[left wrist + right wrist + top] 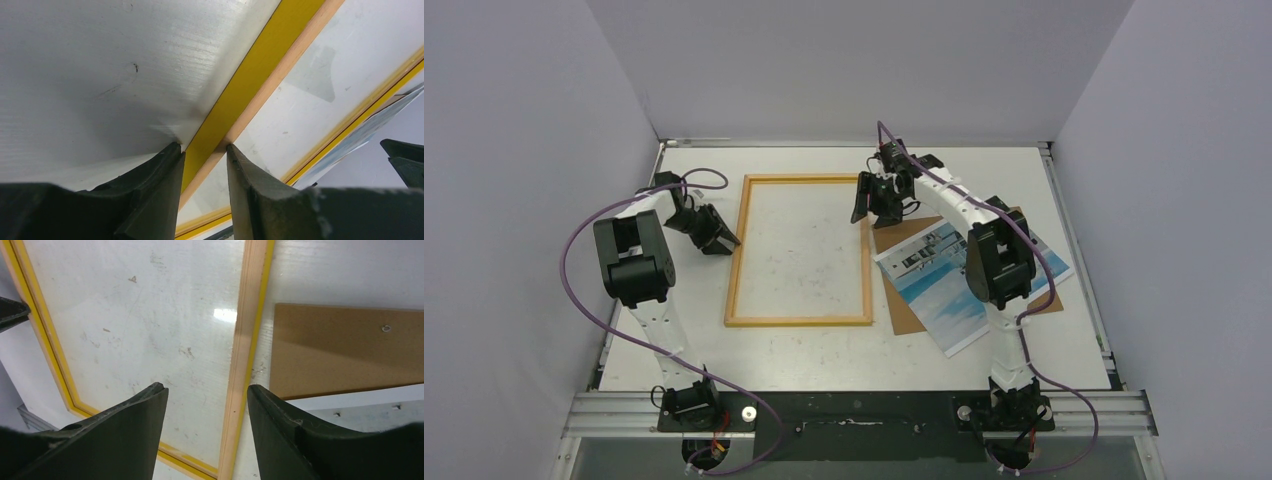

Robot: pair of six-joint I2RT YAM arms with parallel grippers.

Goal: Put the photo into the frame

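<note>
Frame (799,321) lies flat mid-desk (824,362), wood back up, nothing inside it yet. Left end effector (202,150) is low at the left rail, one finger on each side with tips against it. It looks clamped on the rail, likely to pin the frame so it doesn't slide. Right end effector (205,392) hovers above the right rail near the far corner, fingers spread, holding nothing. Photo (929,300) is off to the right of the frame, print side up, lying skewed on a brown backing board (340,350) and partly under the right arm. The job is barely started, since the photo isn't picked up. Obstacles: the print is thin and flat on the board, so there's little edge to get a finger under. The board overlaps the approach path and its near corner sits just beside the right rail. The right arm's own links hang over the print.
</note>
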